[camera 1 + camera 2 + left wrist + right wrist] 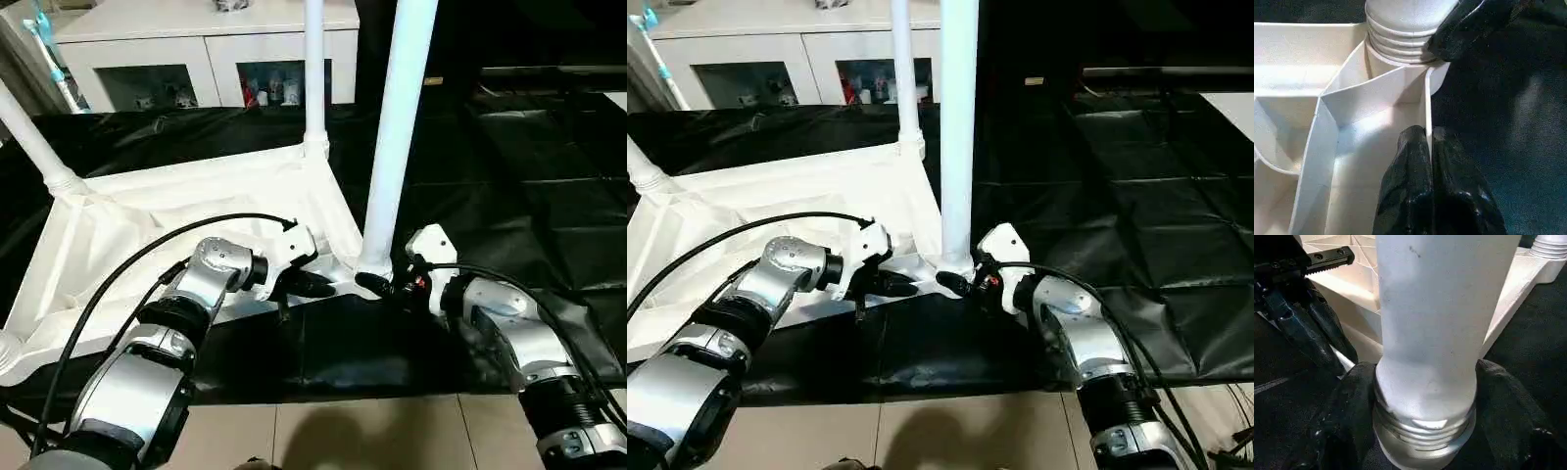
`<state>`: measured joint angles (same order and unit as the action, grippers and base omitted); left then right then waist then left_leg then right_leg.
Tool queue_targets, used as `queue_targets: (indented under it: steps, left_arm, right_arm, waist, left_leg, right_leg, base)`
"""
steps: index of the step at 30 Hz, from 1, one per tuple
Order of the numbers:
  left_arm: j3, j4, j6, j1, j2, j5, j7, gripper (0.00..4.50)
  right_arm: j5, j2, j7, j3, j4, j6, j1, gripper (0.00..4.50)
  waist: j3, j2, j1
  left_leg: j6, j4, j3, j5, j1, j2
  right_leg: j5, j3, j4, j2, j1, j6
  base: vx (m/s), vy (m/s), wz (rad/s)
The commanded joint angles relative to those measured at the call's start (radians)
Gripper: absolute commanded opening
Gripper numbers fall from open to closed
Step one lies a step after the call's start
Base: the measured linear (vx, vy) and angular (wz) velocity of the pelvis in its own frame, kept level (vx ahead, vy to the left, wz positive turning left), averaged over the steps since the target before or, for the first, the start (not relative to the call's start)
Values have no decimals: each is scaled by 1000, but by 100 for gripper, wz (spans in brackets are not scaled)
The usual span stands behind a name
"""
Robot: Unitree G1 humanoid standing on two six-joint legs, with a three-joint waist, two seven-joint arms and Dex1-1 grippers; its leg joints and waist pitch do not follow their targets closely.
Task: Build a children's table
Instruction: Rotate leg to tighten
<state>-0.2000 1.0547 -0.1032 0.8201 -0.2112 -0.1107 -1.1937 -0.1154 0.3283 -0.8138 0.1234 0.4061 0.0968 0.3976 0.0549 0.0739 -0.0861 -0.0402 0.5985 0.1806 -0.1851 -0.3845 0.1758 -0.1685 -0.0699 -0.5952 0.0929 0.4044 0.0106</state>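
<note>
no readable text, no labels, no brand marks, no numbers anywhere

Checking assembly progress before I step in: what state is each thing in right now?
White plastic rectangular table top: upside down on black cover, rim pinched by left gripper.
Near-corner white tapered tube leg: upright in socket, threads still showing.
Left gripper: shut on rim.
Right gripper: clasping leg base.

upright legs crowd top, black cover open

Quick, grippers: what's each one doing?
Left gripper: shut on the white plastic tabletop's rim.
Right gripper: shut on the white tapered tube leg.
</note>
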Motion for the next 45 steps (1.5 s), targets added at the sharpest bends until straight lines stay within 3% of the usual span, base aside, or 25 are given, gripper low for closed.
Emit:
queue_targets:
  steps: [1, 5, 8, 9, 16, 19, 22, 25, 28, 29, 30, 33, 34, 35, 38, 39, 40, 45]
  left_arm:
    - [-14, -18, 3, -15, 0, 8, -36, 0]
    - [-11, -13, 1, -11, 6, 5, -11, 0]
    - [0, 12, 12, 8, 30, -3, 73, 0]
    - [5, 26, 23, 18, 41, -6, 111, 0]
    - [60, 126, 101, 98, 146, -3, 437, 0]
    - [84, 164, 133, 139, 190, 7, 566, 0]
    - [101, 193, 149, 172, 222, 17, 643, 0]
    - [114, 211, 156, 192, 241, 16, 675, 0]
    - [114, 216, 154, 197, 244, 8, 684, 0]
    - [114, 221, 152, 199, 245, 6, 689, 0]
    - [106, 221, 143, 194, 240, 0, 680, 0]
    - [92, 222, 117, 181, 229, -11, 647, 0]
    - [94, 224, 118, 180, 229, -11, 641, 0]
    - [84, 218, 104, 170, 221, -19, 606, 0]
    - [66, 209, 89, 152, 200, -33, 561, 0]
    - [62, 205, 86, 144, 189, -35, 542, 0]
    - [62, 205, 85, 143, 189, -35, 540, 0]
    - [32, 163, -6, 77, 115, -41, 359, 0]
  right_arm:
    - [-9, -15, -4, 9, 4, 6, -5, 269]
    - [20, -37, 92, -12, 49, 23, 22, 268]
    - [30, -79, 212, -47, 112, 47, 57, 267]
    - [25, -95, 236, -57, 124, 51, 64, 267]
    - [48, -213, 476, -89, 240, 99, 140, 267]
    - [104, -247, 600, -70, 340, 87, 213, 267]
    - [110, -293, 657, -78, 405, 84, 272, 267]
    - [114, -325, 668, -79, 448, 87, 305, 267]
    - [119, -334, 672, -74, 470, 82, 318, 267]
    - [119, -338, 677, -76, 487, 73, 326, 302]
    - [96, -339, 652, -90, 482, 66, 322, 337]
    - [68, -331, 603, -113, 468, 52, 312, 343]
    - [69, -329, 599, -115, 472, 49, 314, 372]
    - [67, -309, 581, -123, 463, 39, 306, 372]
    - [65, -271, 541, -125, 432, 25, 286, 391]
    - [61, -254, 511, -123, 413, 26, 276, 415]
    - [61, -253, 509, -123, 411, 26, 275, 421]
    - [51, -104, 221, -43, 211, 39, 164, 440]
  waist:
    - [-75, -16, 1]
    - [-75, -16, 3]
    - [-72, -15, 17]
    - [-71, -13, 22]
    - [-71, -12, 36]
    - [-72, -11, 38]
    - [-74, -13, 42]
    - [-79, -13, 41]
    - [-80, -16, 40]
    - [-78, -17, 39]
    - [-76, -17, 40]
    - [-74, -17, 39]
    - [-74, -17, 40]
    - [-74, -16, 41]
    - [-75, -17, 41]
    - [-76, -7, 39]
    - [-76, -12, 39]
    - [-78, -17, 27]
  left_leg:
    - [97, -67, -15, -166, 13, 50]
    - [95, -67, -15, -164, 13, 50]
    - [73, -72, -17, -195, 12, 46]
    - [65, -72, -16, -213, 17, 47]
    - [41, -74, -19, -219, 17, 43]
    - [46, -71, -18, -211, 17, 39]
    - [53, -69, -18, -197, 14, 38]
    - [88, -64, -18, -139, 10, 37]
    - [111, -62, -18, -120, 11, 38]
    - [118, -63, -17, -129, 11, 39]
    - [116, -64, -16, -148, 12, 39]
    - [114, -66, -17, -176, 13, 40]
    - [111, -67, -17, -177, 11, 40]
    - [106, -67, -18, -177, 11, 40]
    - [111, -67, -17, -173, 12, 41]
    - [111, -65, -19, -163, 12, 41]
    - [113, -66, -18, -162, 13, 42]
    - [155, -60, -16, -136, 5, 44]
  right_leg:
    - [-182, 37, 66, 62, -55, 251]
    - [-180, 37, 66, 62, -55, 251]
    - [-223, 35, 69, 62, -55, 249]
    - [-242, 37, 73, 60, -50, 245]
    - [-243, 38, 74, 59, -51, 239]
    - [-240, 37, 78, 59, -51, 234]
    - [-211, 37, 75, 60, -55, 240]
    - [-124, 36, 66, 60, -60, 257]
    - [-92, 34, 62, 61, -60, 268]
    - [-103, 34, 65, 61, -60, 268]
    - [-130, 34, 68, 61, -59, 268]
    - [-167, 35, 72, 62, -60, 255]
    - [-171, 34, 72, 63, -61, 253]
    - [-178, 34, 72, 62, -60, 251]
    - [-170, 34, 73, 63, -60, 252]
    - [-154, 34, 68, 63, -61, 259]
    - [-146, 33, 71, 62, -61, 260]
    - [-81, 32, 61, 60, -69, 263]
  base:
    - [0, 0, 0]
    - [0, 0, 0]
    - [0, 0, 0]
    - [0, 0, 0]
    - [0, 0, 0]
    - [0, 0, 0]
    - [0, 0, 0]
    - [0, 0, 0]
    - [0, 0, 0]
    - [0, 0, 0]
    - [0, 0, 0]
    - [0, 0, 0]
    - [0, 0, 0]
    - [0, 0, 0]
    - [0, 0, 0]
    - [0, 0, 0]
    - [0, 0, 0]
    - [0, 0, 0]
